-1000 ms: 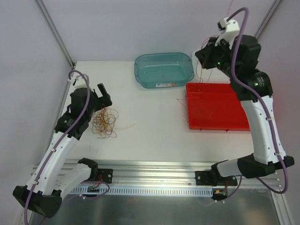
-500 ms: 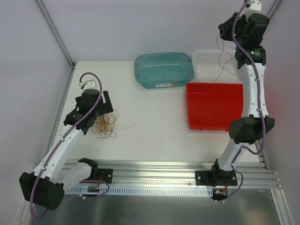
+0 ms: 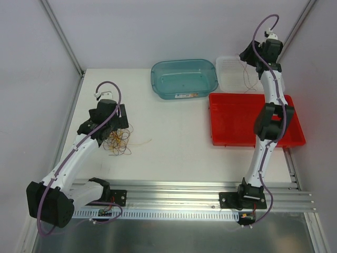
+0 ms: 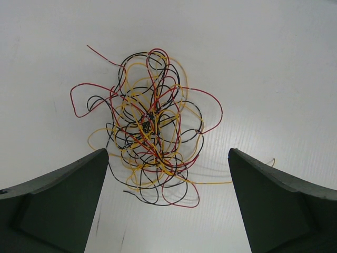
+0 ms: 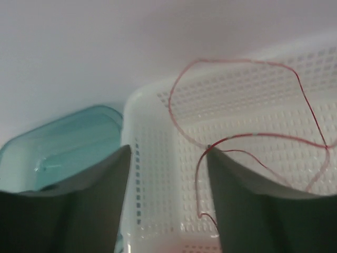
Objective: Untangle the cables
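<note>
Left end effector point(image 4: 167, 154) (jaws wide) hovers over cables point(image 4: 150, 126).

We see the left arm point(image 3: 73, 158) bent at its elbow, the left gripper point(image 4: 167, 153) facing down with jaws spread wide; the right arm point(image 3: 270, 92) reaches far forward (nearly straight), the right gripper point(image 5: 168, 149) with jaws parted.

1 tangle of cables point(image 4: 150, 142) in 3 colours: red, yellow and black. 1 loose red wire point(image 5: 258, 135). 1 teal tub point(image 3: 184, 81), 1 white basket point(image 3: 231, 79), 1 red tray point(image 3: 237, 124).
</note>
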Available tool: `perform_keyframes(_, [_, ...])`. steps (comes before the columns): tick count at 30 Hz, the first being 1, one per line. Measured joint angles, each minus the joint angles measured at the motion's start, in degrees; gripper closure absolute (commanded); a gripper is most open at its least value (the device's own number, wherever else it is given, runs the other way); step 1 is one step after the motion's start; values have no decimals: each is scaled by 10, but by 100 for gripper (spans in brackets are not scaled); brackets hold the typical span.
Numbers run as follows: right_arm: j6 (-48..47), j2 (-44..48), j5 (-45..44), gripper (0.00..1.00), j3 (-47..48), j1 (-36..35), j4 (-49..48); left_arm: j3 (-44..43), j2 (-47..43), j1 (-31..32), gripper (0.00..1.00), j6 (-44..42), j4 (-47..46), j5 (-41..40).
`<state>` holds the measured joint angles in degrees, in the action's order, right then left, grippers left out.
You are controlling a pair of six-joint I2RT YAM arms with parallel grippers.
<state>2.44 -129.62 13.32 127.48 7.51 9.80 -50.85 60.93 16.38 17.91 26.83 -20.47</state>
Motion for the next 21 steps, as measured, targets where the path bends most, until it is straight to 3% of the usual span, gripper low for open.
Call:
perform_keyframes(2, [7, -11, 1, 20, -15, 8, 6, 0, 3, 0, 1, -3, 0, 0])
perform_keyframes(7, [8, -2, 9, 11, -52, 22, 18, 0, 5, 0, 1, -6, 0, 3])
perform_keyframes(14, [2, 151, 15, 13, -207, 23, 37, 0, 0, 0, 1, -6, 0, 9])
perform_keyframes(21, [14, 351, 14, 24, -387, 21, 25, 0, -13, 0, 1, -6, 0, 25])
